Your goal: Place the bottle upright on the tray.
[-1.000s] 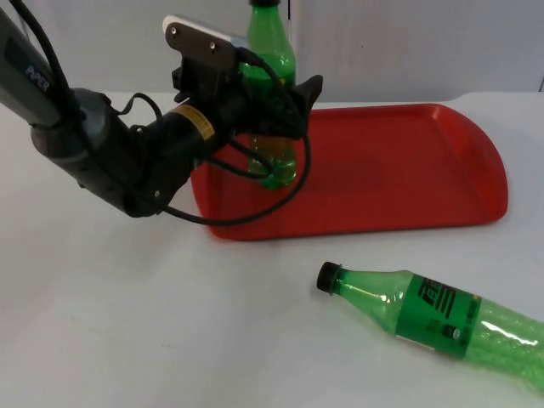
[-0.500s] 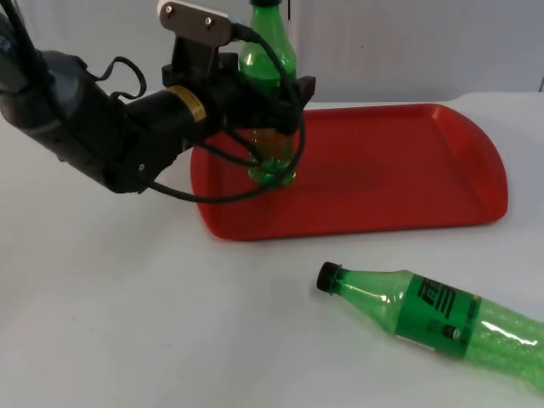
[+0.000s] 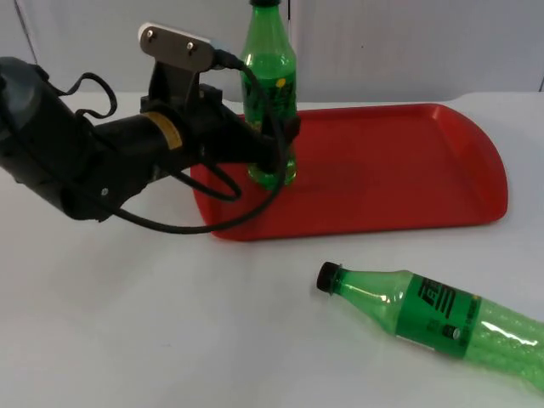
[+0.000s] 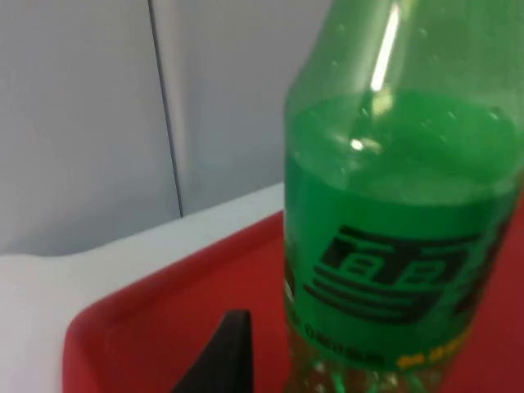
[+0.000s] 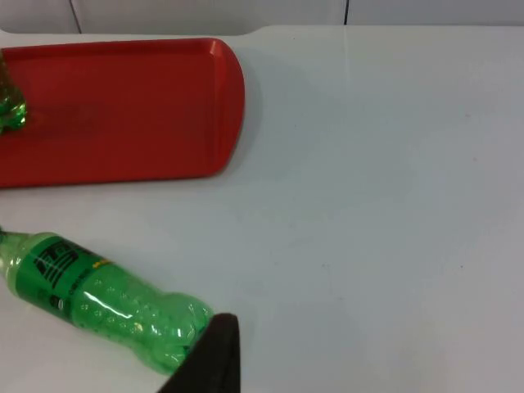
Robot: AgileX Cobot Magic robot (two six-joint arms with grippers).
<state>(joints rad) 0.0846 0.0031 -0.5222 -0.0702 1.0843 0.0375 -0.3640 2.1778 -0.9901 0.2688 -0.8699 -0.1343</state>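
Two green bottles are before you, but begin with the white table (image 3: 127, 323), which runs back to the grey partition wall (image 3: 408, 42). On its far half lies the red tray (image 3: 399, 170), its long side along the wall and its bed mostly bare.

Your left arm (image 3: 76, 161) reaches in across the table toward the tray's left end. The left gripper (image 3: 280, 140) sits at the lower body of the upright bottle (image 3: 270, 76), one black part of it crossing in front of the bottle just above its base. Whether it is clamped on the bottle or slack around it, you cannot tell from these views.

That upright bottle stands on its base inside the tray, near the tray's left end and toward the wall side, its neck rising in front of the wall. From the left wrist you see its green label with black lettering close up (image 4: 401, 246) and the red tray (image 4: 164, 327) beneath it.

A second bottle (image 3: 425, 314) lies on its side on the table in front of the tray, apart from it, its black cap (image 3: 326, 277) pointing toward the left arm's side. It wears the same green label.

Your right gripper (image 5: 211, 360) waits above the bare table, just beside the base end of that lying bottle (image 5: 98, 299); you cannot tell how it is set.
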